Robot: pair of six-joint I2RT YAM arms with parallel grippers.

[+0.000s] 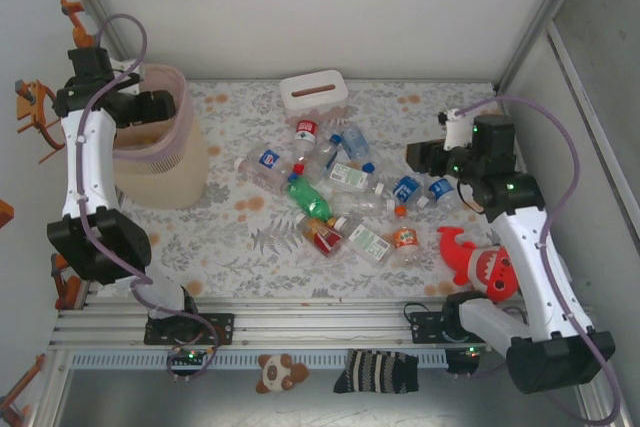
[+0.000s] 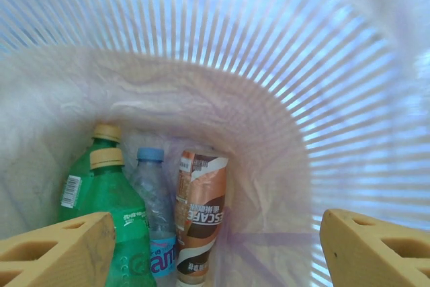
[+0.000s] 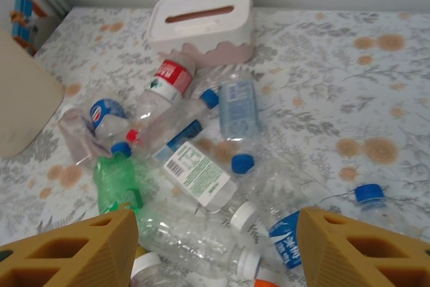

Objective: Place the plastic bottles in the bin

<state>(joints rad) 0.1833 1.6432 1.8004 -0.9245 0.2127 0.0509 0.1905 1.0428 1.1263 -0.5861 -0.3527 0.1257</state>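
- While four plastic bottles (image 2: 149, 220) stand inside the pinkish latticed plastic bin (image 1: 165, 172), the left gripper (image 2: 215, 233) hangs above them, spread wide, empty.
- A dozen-odd bottles (image 1: 330, 192) litter the table (image 1: 230, 247) by the right gripper (image 3: 218, 230), parted, holding nothing.

This is a robotics lab test cell rather than a home or a shop. Plain white panels (image 1: 300, 7) wall in the counter (image 1: 450, 132) at its far edge and sides, held by aluminium posts (image 1: 535, 22). The left arm (image 1: 85, 167) and the right arm (image 1: 535, 247), both white and black, are bolted to slotted aluminium rails (image 1: 320, 325) along the counter's near edge, with purple cables (image 1: 125, 17) looping off them. A flowered cloth (image 1: 240, 247) covers the counter. Loose props lie on it: a heap of plastic bottles (image 1: 330, 197) and a red plush shark (image 1: 480, 265).
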